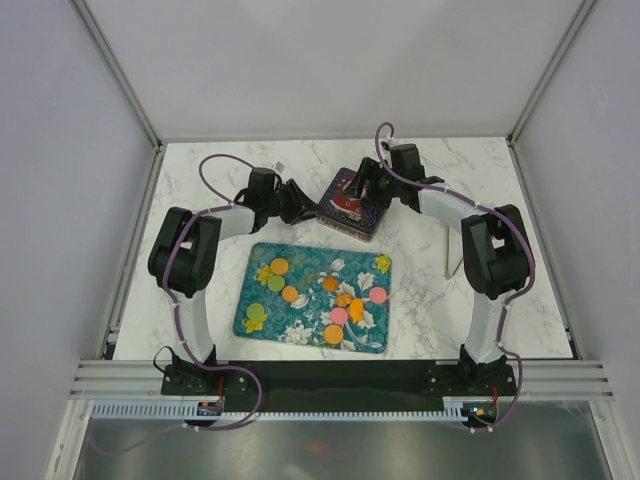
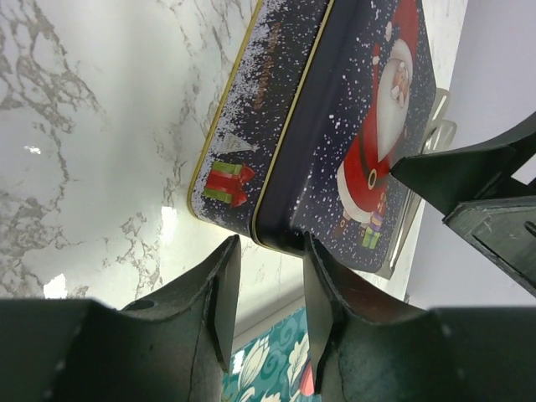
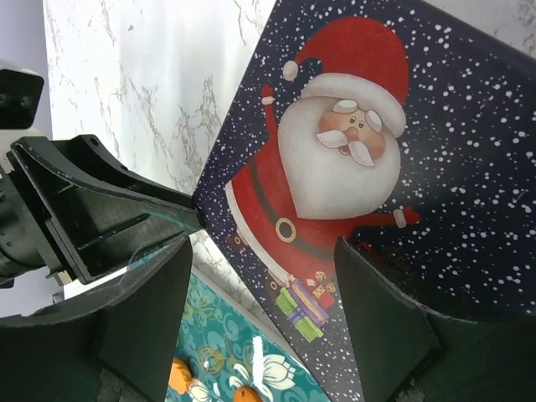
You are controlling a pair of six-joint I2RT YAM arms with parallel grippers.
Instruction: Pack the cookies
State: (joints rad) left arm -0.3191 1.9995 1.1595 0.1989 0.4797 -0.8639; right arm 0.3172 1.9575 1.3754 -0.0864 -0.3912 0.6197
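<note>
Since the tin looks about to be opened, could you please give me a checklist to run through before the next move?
1. Dark blue Santa-printed metal tin opened: not ok, its lid covers it.
2. Left gripper lined up on a corner of the tin, jaws apart: ok.
3. Left fingers hooked under the lid edge: cannot tell.
4. Right gripper open above the lid: ok.
5. Small round coloured cookies waiting on the teal floral tray: ok.
</note>
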